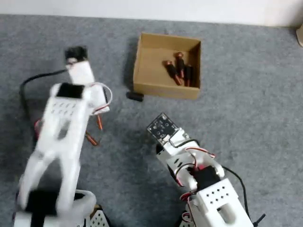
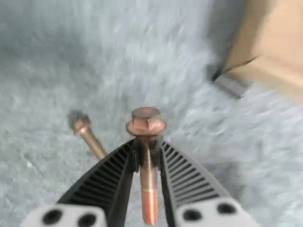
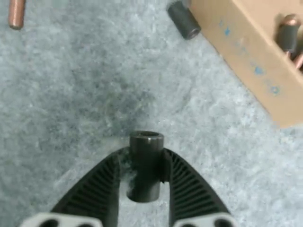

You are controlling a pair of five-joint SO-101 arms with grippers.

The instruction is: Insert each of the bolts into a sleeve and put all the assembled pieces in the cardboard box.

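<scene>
My left gripper (image 2: 147, 147) is shut on a copper bolt (image 2: 147, 137), hex head outward, above the grey carpet. A second bolt (image 2: 88, 136) lies on the carpet beside it. My right gripper (image 3: 144, 157) is shut on a black sleeve (image 3: 146, 165) whose open end points away from the wrist. Another black sleeve (image 3: 184, 20) lies by the wall of the cardboard box (image 3: 251, 56). In the high view the held bolt (image 1: 99, 122) hangs under the left arm, the loose bolt (image 1: 91, 138) is just below it, and the loose sleeve (image 1: 135, 96) sits at the box's (image 1: 142, 66) lower left corner.
Three assembled pieces (image 1: 179, 68) lie inside the box at its right side. The right arm (image 1: 189, 165) stands below the box, the left arm (image 1: 66, 123) to its left. A black cable (image 1: 33, 80) runs across the carpet at the far left.
</scene>
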